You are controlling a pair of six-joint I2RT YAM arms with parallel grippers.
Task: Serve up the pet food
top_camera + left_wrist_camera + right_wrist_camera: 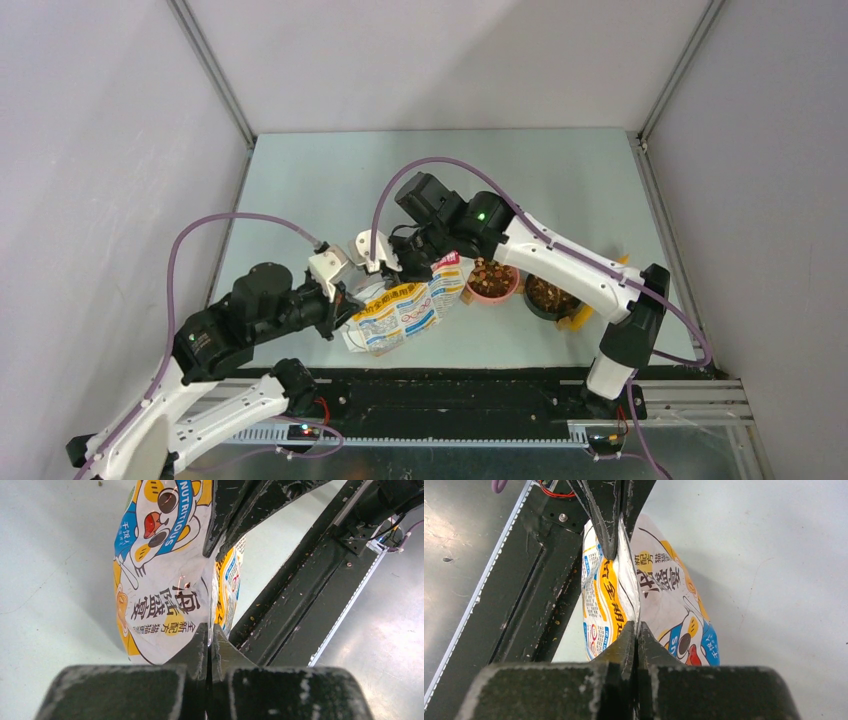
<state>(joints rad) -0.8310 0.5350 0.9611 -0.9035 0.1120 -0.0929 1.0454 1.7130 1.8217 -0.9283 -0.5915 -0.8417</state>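
Small round brown and tan kibble pellets [492,273] lie heaped in 2 bowls: a pink round bowl [478,293] and, just beside it, a dark round bowl [537,310]. Only the top view shows them. The wrist views show the glossy white, yellow and blue cat-print bag [165,580]. Left gripper [209,636] and right gripper [636,630] are clenched on the same bag edge.
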